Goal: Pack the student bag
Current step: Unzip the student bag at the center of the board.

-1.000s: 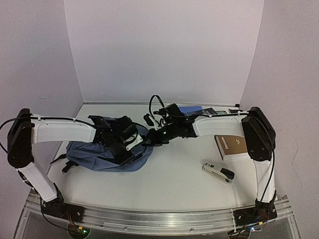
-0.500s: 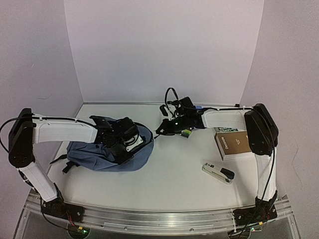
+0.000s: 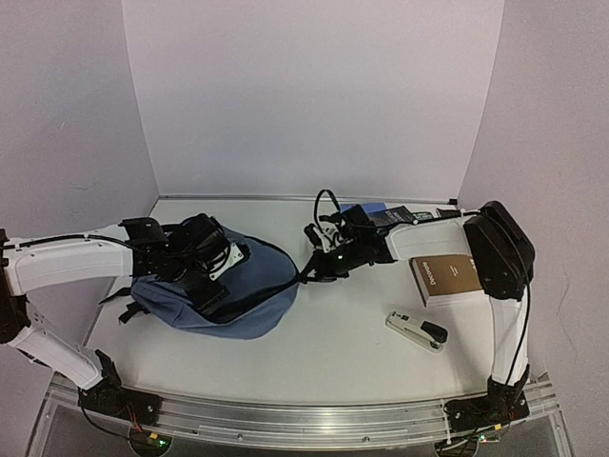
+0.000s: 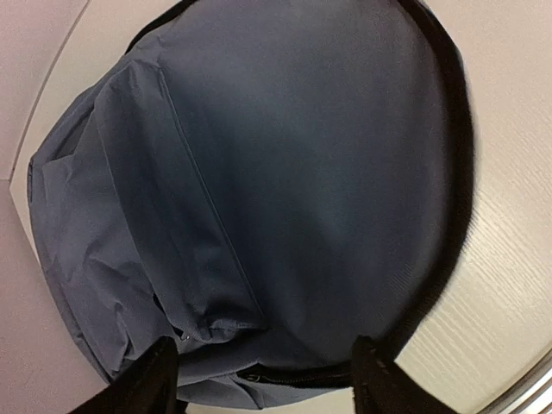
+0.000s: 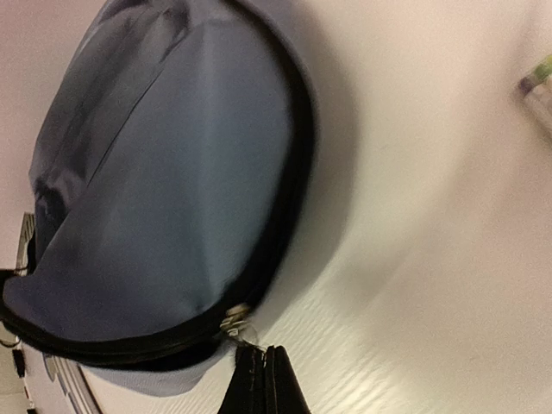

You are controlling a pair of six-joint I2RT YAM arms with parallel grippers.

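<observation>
The student bag (image 3: 233, 295) lies on the left of the table, slate-blue with a black zipper round its edge. It fills the left wrist view (image 4: 285, 172) and shows in the right wrist view (image 5: 164, 172). My left gripper (image 3: 209, 284) hovers over the bag's top with its fingers (image 4: 159, 379) wide apart and nothing between them. My right gripper (image 3: 309, 271) is at the bag's right edge, shut (image 5: 263, 379) on the black tab of the zipper pull (image 5: 237, 321).
A brown box (image 3: 447, 279) lies at the right, with a stapler (image 3: 417, 330) in front of it. A blue flat thing (image 3: 373, 208) and a dark thing (image 3: 400, 214) lie at the back. A small green item (image 5: 539, 73) lies near the right arm.
My left arm has drawn back to the left over the bag. My right gripper moved to the right and down, still at the bag's right edge. The bag now lies spread wider.
</observation>
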